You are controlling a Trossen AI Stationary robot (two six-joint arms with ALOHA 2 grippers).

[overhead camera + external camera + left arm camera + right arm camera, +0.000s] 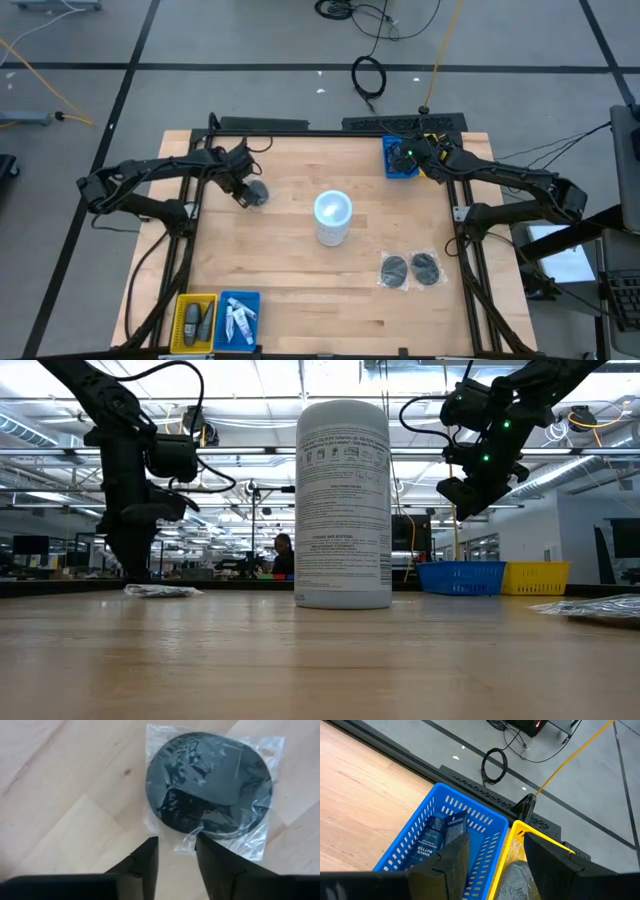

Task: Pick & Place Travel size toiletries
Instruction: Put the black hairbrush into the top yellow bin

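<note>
The wooden bench (300,290) carried everything, with a tall white cylinder (332,218) standing upright near its middle, between the two arms.

The left gripper (243,187) hung low over the bench, well to the cylinder's left. Its two dark fingers (145,862) stood a narrow gap apart and held nothing. Just ahead of the fingertips lay a dark grey disc (209,782) flat on the wood, sealed in a clear plastic wrapper (262,750) whose crumpled edge reached the gap between the fingers; whether the fingers touched the wrapper could not be told.

The right gripper (418,152) hovered above the far right corner of the bench, raised clear of the surface in the low view. Its fingers (452,857) were parted moderately and empty. Directly below and ahead of it sat a blue tray (485,827) holding a small dark bottle (427,842) and a dark flat packet (454,827), and touching that tray's side, a yellow tray (540,837) with a grey wrapped item (517,880) inside.

Well away from the right gripper, toward the near right of the bench, two more wrapped discs (411,269) lay side by side.

Far from the left gripper, at the near left edge, a second yellow tray (182,322) held dark items and a second blue tray (251,300) held small white tubes (237,320).
</note>
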